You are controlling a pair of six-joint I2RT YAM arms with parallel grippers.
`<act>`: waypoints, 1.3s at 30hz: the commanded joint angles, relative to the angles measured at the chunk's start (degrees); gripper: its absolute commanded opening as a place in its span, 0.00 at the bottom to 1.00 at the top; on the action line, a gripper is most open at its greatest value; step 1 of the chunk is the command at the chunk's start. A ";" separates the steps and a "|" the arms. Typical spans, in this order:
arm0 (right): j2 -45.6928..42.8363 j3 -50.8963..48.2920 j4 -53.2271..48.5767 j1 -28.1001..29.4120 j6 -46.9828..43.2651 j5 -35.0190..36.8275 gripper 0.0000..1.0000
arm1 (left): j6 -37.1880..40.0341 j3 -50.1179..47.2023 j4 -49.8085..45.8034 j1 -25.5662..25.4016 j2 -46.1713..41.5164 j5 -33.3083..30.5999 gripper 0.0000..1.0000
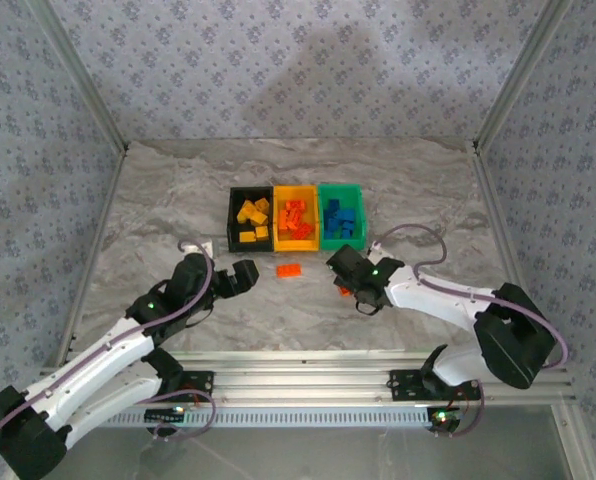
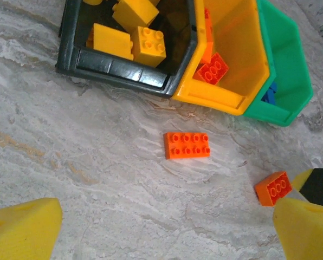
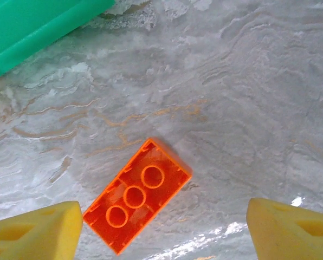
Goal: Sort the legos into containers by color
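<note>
The left claw (image 1: pixel 250 276) is held spread over the table (image 1: pixel 158 200), nothing between its fingers, and the black bin (image 1: pixel 234 222) of yellow bricks (image 1: pixel 252 212) is seen just ahead of it. Beside that bin the orange-yellow bin (image 1: pixel 296 189) with red-orange bricks (image 1: pixel 296 218) and the green bin (image 1: pixel 340 188) with blue bricks (image 1: pixel 341 218) are lined up touching, and a flat red-orange brick (image 1: pixel 288 270) is left on the table just in front of the middle bin. To the right, the right claw (image 1: pixel 344 285) is held spread low around an upturned red-orange brick (image 3: pixel 137 196), which is not touched by either finger.
</note>
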 commanded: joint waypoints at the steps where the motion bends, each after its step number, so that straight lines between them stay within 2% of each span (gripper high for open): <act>1: 3.05 1.34 -0.44 -1.45 6.25 -2.67 0.83 | -0.77 -0.92 0.36 -0.13 -1.46 -0.19 1.00; 7: 10.70 5.34 -1.96 -3.63 11.16 -4.29 0.83 | -0.73 -1.35 -0.37 -0.07 -2.54 -0.64 1.00; 11: 13.00 5.39 -0.68 -5.01 10.57 -5.91 0.78 | -0.84 -1.90 0.08 -0.01 -3.38 -0.90 1.00; 19: 11.90 4.27 0.57 -5.33 7.30 -8.18 0.40 | 0.40 -2.93 1.47 0.08 -3.21 -0.16 1.00; 22: 9.60 5.84 0.44 -5.05 2.29 -8.21 0.32 | 0.97 -3.40 0.86 0.06 -3.04 -0.58 1.00; 26: 5.83 10.55 2.17 -4.87 -9.50 -10.12 0.31 | 1.62 -3.78 -1.98 0.06 -3.55 -1.12 1.00; 29: 6.51 18.68 0.88 -4.17 -19.69 -10.43 0.32 | 1.29 -4.60 -3.64 0.08 -4.75 -1.08 1.00; 32: 10.72 28.70 -0.30 -3.35 -27.89 -9.94 0.32 | 0.36 -5.54 -4.33 0.03 -6.19 -0.30 1.00; 39: 28.78 49.55 -2.63 -5.21 -37.58 -11.32 0.35 | 0.34 -4.24 -7.29 0.03 -7.50 1.07 0.99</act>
